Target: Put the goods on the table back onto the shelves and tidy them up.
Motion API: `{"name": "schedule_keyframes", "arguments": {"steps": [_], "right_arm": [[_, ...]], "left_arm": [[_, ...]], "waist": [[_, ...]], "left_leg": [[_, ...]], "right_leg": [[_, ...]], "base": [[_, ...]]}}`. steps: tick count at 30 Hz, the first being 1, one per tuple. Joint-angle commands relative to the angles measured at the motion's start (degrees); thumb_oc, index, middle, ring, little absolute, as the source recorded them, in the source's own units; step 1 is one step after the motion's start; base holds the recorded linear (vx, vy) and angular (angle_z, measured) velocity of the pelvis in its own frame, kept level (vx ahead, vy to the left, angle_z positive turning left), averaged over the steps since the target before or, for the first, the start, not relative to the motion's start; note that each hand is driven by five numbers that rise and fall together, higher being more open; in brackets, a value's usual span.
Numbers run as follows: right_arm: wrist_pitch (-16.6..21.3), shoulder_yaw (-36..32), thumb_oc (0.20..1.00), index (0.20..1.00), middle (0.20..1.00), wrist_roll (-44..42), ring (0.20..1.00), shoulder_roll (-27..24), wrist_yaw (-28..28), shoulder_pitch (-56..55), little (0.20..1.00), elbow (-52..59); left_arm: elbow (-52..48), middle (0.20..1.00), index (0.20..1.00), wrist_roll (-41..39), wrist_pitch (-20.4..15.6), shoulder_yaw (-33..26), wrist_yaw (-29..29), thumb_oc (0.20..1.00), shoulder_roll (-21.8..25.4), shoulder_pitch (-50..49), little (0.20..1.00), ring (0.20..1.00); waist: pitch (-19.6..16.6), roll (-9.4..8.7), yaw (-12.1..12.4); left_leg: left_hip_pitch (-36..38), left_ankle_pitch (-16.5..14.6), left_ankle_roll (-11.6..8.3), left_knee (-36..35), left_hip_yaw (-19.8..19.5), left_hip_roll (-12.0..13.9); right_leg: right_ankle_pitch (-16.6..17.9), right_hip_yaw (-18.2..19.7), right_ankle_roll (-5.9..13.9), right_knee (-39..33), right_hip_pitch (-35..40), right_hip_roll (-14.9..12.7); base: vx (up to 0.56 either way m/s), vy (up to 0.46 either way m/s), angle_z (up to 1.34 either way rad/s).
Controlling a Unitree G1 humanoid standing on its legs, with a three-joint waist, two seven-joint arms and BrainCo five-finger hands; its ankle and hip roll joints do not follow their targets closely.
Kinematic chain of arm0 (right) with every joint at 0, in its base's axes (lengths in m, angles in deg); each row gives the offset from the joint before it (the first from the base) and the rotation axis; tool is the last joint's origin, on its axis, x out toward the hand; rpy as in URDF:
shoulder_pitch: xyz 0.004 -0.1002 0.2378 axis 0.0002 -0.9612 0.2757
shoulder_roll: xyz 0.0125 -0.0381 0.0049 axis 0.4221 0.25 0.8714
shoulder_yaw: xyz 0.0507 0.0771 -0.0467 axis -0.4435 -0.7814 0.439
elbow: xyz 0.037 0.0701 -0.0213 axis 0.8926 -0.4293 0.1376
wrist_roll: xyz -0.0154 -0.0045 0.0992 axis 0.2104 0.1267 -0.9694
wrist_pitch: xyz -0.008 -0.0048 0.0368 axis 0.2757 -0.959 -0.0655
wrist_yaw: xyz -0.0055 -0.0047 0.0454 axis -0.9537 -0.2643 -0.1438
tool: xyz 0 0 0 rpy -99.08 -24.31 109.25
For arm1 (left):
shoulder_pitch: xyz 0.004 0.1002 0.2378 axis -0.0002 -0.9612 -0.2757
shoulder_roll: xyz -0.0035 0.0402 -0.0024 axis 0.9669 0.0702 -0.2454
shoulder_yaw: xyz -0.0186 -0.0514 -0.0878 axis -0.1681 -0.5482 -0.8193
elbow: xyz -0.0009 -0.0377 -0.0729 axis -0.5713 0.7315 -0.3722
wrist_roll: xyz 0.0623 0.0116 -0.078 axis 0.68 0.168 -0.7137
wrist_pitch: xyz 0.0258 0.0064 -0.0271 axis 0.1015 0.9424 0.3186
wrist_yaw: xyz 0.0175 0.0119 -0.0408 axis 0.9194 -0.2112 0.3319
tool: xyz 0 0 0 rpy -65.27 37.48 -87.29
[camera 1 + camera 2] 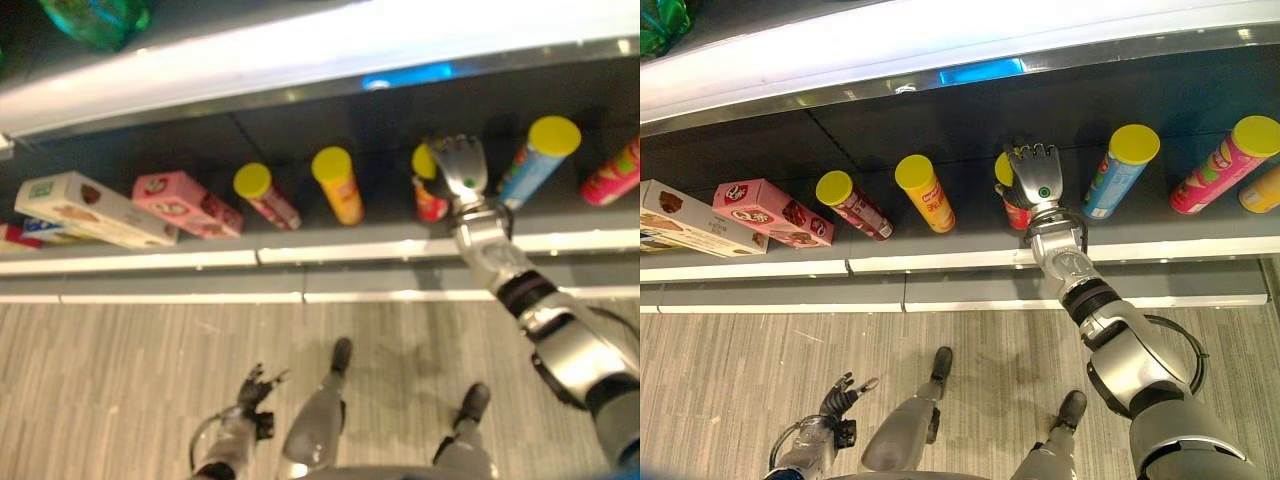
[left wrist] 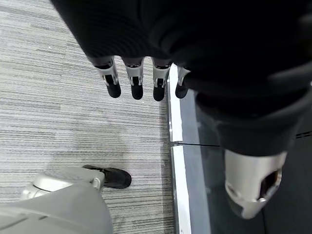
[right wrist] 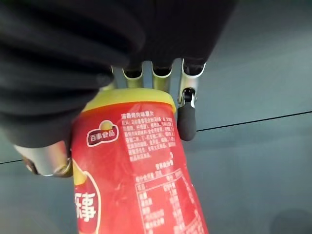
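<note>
Red can (image 3: 141,170), yellow-lidded, apparently clasped by right hand (image 1: 1038,178) on shelf (image 1: 970,262); label print unclear.

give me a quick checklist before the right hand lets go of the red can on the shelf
1. Right hand wrapped on red can: ok.
2. Can on the shelf between orange can and blue can: ok.
3. Can base resting flat on the shelf: cannot tell, the hand hides it.
4. Gap to both neighbouring cans: ok, none touching.
5. Left hand low over the floor, out of the way: ok.
</note>
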Motion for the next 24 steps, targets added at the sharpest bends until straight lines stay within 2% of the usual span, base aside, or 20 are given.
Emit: {"name": "schedule_keyframes", "arguments": {"steps": [1, 18, 24], "right_arm": [[-0.6, -1.1, 0.2, 0.2, 0.2, -0.4, 0.2, -0.3, -2.9, 5.6, 0.2, -0.4], [-0.4, -0.7, 0.2, 0.2, 0.2, -0.6, 0.2, 2.7, -2.0, 3.8, 0.2, -0.6], [0.0, 1.6, 0.2, 0.2, 0.2, -0.6, 0.2, 4.6, 0.1, 2.8, 0.2, -4.4]], "left_arm": [[0.2, 1.0, 1.0, -1.3, -0.7, 2.7, 0.7, 1.0, 3.3, 1.6, 1.0, 1.0], [0.1, 1.0, 1.0, -0.6, 0.0, 3.0, 0.0, 1.0, 3.3, 1.2, 1.0, 1.0], [-0.1, 1.0, 1.0, -0.7, 0.1, 3.7, -0.6, 1.0, 3.4, 0.4, 1.0, 1.0]], "waist": [[-0.1, -1.83, 1.8], [-1.2, -2.95, 1.5], [-2.1, -3.39, 1.6]], "left_leg": [[-2.4, -9.0, 0.8, 6.5, -2.6, 0.0], [-1.2, -9.7, 0.86, 6.8, -2.6, 0.2], [0.3, -8.9, 0.95, 4.7, -2.5, 0.0]], "right_leg": [[2.1, 2.3, 2.57, 1.2, 3.0, -6.3], [1.8, 2.1, 2.48, 1.0, 4.5, -6.3], [1.7, 2.2, 2.57, 0.5, 4.9, -6.4]], "base": [[0.0, 0.0, 0.0], [0.0, 0.0, 0.01], [0.0, 0.0, 0.0]]}}
